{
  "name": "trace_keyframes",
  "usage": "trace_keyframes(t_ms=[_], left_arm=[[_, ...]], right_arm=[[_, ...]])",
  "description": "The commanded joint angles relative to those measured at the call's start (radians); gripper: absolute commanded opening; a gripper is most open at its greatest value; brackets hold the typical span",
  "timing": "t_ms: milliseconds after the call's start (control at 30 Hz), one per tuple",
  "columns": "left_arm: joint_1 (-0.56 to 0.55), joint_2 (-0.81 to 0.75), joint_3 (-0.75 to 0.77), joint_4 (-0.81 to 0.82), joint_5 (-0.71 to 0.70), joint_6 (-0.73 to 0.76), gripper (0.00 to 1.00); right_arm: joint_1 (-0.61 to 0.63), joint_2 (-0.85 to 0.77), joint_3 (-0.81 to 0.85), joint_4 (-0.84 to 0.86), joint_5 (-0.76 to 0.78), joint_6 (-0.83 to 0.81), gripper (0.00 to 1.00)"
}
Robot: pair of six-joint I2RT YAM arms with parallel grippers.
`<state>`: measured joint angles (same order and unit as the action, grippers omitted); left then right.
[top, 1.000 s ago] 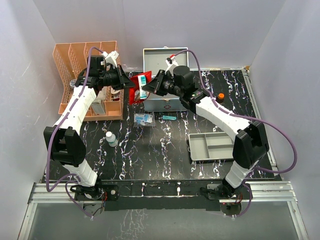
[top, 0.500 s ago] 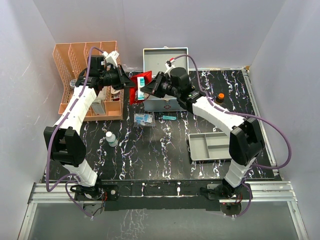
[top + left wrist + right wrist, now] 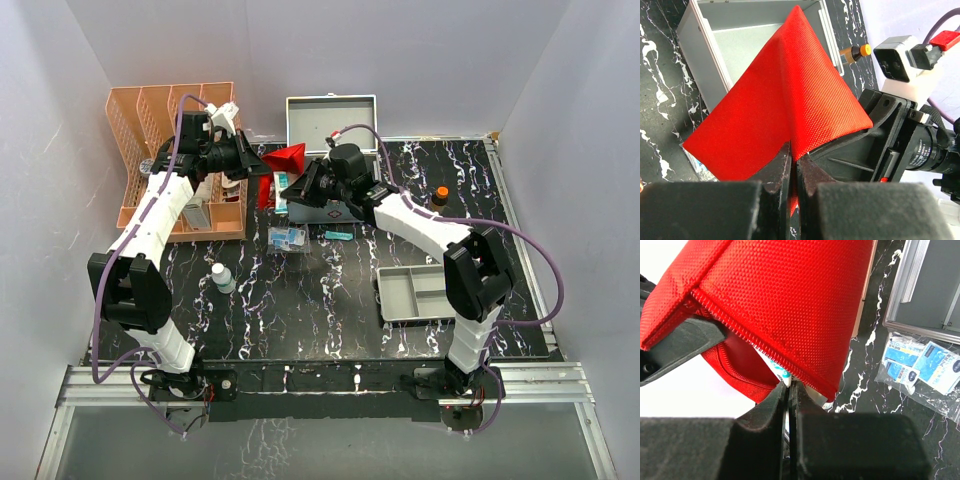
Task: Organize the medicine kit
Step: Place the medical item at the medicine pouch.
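The medicine kit (image 3: 331, 115) is a silver-grey metal case standing open at the back centre; it also shows in the left wrist view (image 3: 740, 45) and the right wrist view (image 3: 932, 287). In front of it my left gripper (image 3: 262, 168) is shut on the fabric of a red pouch (image 3: 285, 158), holding it up tented open (image 3: 785, 95). My right gripper (image 3: 293, 188) is shut on a white-and-teal packet (image 3: 781, 371) whose far end sits inside the pouch's zip opening (image 3: 790, 305). The jaws of both grippers are pressed close together.
An orange file rack (image 3: 165, 125) stands at the back left. A clear bag of blue-white packets (image 3: 288, 237) and a small blue item (image 3: 338, 235) lie before the case. A white bottle (image 3: 222, 277), a grey divided tray (image 3: 425, 292) and an orange-capped vial (image 3: 441, 193) are also on the table.
My right gripper has moved left and lower, carrying the packet into the pouch. The pouch has risen into a tent shape. The left arm has barely moved.
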<state>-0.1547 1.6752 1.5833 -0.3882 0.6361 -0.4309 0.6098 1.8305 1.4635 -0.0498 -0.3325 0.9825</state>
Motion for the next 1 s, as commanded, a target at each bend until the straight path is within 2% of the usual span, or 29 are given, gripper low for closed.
trace_keyframes(t_ms=[0, 500, 600, 767, 967], left_arm=[[-0.005, -0.061, -0.015, 0.029, 0.035, -0.008, 0.00], [-0.005, -0.076, -0.031, 0.030, 0.052, -0.014, 0.00], [-0.005, -0.081, -0.038, 0.031, 0.053, -0.015, 0.00], [-0.005, -0.083, -0.040, 0.035, 0.054, -0.020, 0.00], [-0.008, -0.082, -0.042, 0.040, 0.055, -0.023, 0.00]], right_arm=[[0.006, -0.012, 0.055, 0.043, 0.034, 0.006, 0.00], [-0.013, 0.059, 0.245, -0.091, 0.213, -0.063, 0.00], [-0.013, 0.072, 0.276, -0.137, 0.245, -0.080, 0.03], [-0.013, 0.085, 0.322, -0.182, 0.268, -0.104, 0.15], [-0.012, 0.067, 0.330, -0.168, 0.249, -0.126, 0.17]])
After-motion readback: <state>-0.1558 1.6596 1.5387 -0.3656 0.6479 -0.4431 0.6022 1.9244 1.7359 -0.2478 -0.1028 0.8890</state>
